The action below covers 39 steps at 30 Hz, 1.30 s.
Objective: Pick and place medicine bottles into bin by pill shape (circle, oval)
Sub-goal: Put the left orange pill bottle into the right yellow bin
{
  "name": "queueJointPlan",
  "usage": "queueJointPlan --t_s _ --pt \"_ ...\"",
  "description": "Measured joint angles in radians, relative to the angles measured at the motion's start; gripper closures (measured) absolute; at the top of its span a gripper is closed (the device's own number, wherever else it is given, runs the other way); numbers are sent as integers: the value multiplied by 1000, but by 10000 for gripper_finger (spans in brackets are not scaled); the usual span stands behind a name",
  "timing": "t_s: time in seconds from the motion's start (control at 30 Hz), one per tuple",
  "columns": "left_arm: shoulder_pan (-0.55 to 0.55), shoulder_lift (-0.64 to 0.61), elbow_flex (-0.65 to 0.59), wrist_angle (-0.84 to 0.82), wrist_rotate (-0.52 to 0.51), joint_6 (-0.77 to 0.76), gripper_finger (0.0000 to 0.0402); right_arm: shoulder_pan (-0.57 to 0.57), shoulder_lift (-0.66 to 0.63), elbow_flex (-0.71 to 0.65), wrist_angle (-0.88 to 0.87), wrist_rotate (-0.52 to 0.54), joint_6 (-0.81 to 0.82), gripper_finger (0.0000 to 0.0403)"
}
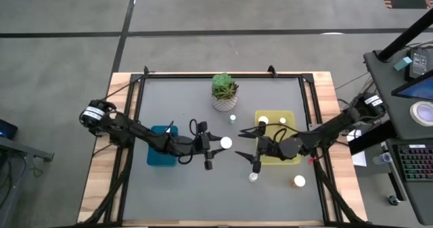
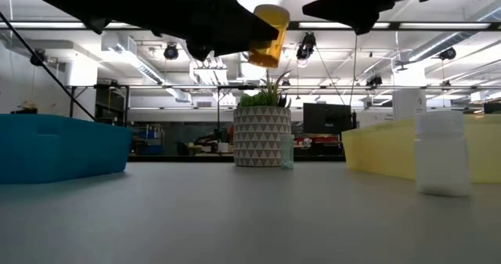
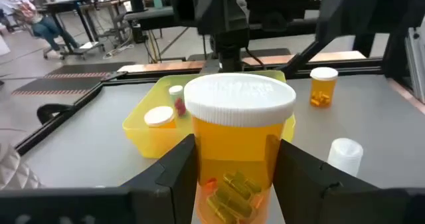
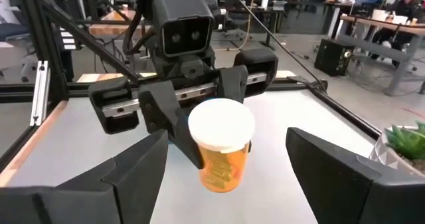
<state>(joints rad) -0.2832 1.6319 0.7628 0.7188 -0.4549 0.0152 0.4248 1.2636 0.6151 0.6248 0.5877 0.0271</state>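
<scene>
High view: we are reaching both arms toward the table's middle. Our left gripper (image 1: 215,149) is clamping an amber bottle (image 1: 225,143), white cap toward the right gripper (image 1: 249,151), whose jaws are spread wide just beside it. A blue bin (image 1: 157,155) is lying under our left arm, a yellow bin (image 1: 289,156) under our right, with two white caps showing in the yellow one. Loose bottles are standing near the plant pot (image 1: 224,102), in front of the right gripper, and near the table's front right.

Low view: we are holding the amber bottle (image 2: 267,35) aloft and tilted, above the smooth grey table (image 2: 235,217). A white bottle (image 2: 441,153) is standing at right before the yellow bin (image 2: 383,146).

Left wrist view: our fingers (image 3: 176,174) are squeezing the translucent amber bottle (image 3: 238,151), with yellow oblong pills inside. Beyond, the yellow bin (image 3: 143,127) is holding two small bottles.

Right wrist view: our own fingers (image 4: 136,171) are gaping on either side of the ribbed-capped bottle (image 4: 221,144) held by the left gripper (image 4: 182,114).
</scene>
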Motion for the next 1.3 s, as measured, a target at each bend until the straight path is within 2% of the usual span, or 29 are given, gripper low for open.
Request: queueJointPlan --t_s 0.23,0.53,0.8,1.03,1.3 --pt "0 3 3 1 0 -2 258 -2 13 32 -29 6 2 110" --pt "1 3 5 6 0 0 258 -8 68 231 -375 17 34 105" --pt "0 3 5 6 2 25 258 -38 115 382 -612 16 84 109" --pt "0 4 5 7 4 38 258 -42 170 474 -731 7 105 108" --pt "-5 4 6 40 5 71 258 -53 221 536 -785 14 105 124"
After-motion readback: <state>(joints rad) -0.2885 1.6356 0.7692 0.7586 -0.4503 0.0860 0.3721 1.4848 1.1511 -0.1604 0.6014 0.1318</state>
